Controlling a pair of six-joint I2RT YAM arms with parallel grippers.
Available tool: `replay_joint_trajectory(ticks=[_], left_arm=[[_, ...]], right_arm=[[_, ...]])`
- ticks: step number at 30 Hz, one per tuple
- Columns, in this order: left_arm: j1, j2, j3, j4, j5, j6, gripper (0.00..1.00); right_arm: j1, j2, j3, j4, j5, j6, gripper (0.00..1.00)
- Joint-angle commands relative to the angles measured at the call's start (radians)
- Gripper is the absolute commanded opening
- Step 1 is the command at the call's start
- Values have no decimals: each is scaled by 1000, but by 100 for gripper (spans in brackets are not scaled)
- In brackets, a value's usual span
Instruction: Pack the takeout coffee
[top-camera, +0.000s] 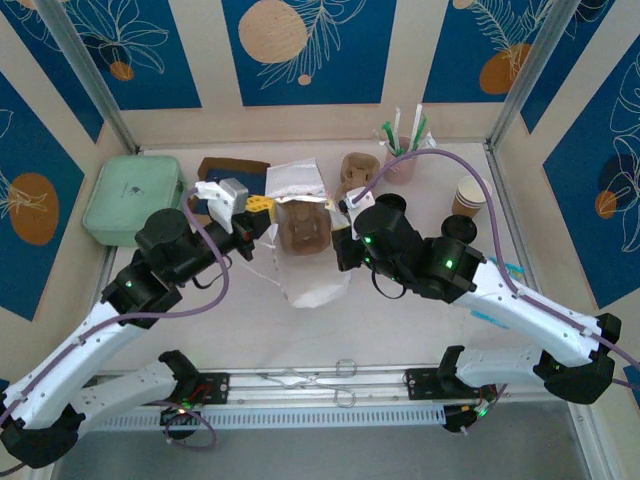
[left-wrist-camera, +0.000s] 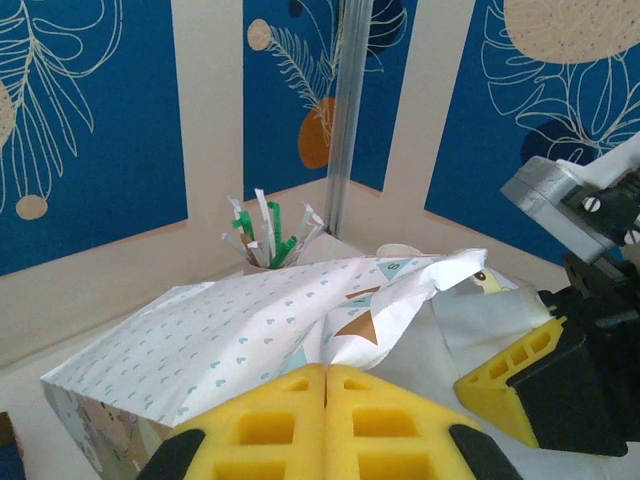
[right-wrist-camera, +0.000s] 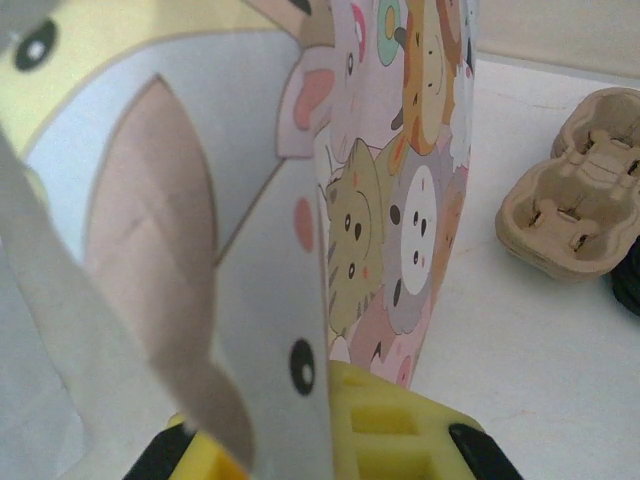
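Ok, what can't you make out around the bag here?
- Top view: the brown shape inside the bag is small and partly under the folded rim; a lidded cup there can't be confirmed.
- Right wrist view: bag paper covers one side of the right gripper.
- Left wrist view: the left gripper is shut, its fingers hiding whether paper is pinched; the bag hides the straw cup's body.
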Motion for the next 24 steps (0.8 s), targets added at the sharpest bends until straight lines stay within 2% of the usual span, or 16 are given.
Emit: replay_joint_trajectory(ticks=[1, 3, 7, 11, 14, 17, 24], left_arm=[[-8, 0, 1, 29, -40, 22, 0], [-7, 22, 16, -8, -68, -11, 0], [26, 200, 194, -264, -90, -69, 0], [37, 318, 312, -392, -131, -99, 0], [61, 417, 427, -507, -111, -121, 0], [106, 527, 521, -600, -28, -160, 0], [153, 677, 599, -653, 67, -228, 0]], right_arm=[[-12, 3, 27, 22, 1, -6, 0], [-37, 27, 57, -27, -47, 21, 0], [-129, 159, 233, -271, -235, 96, 0], [-134, 235, 327, -401, -249, 129, 0], [-180, 251, 341, -449, -302, 164, 0], [-230, 248, 325, -454, -352, 177, 0], [-323, 257, 298, -468, -414, 174, 0]])
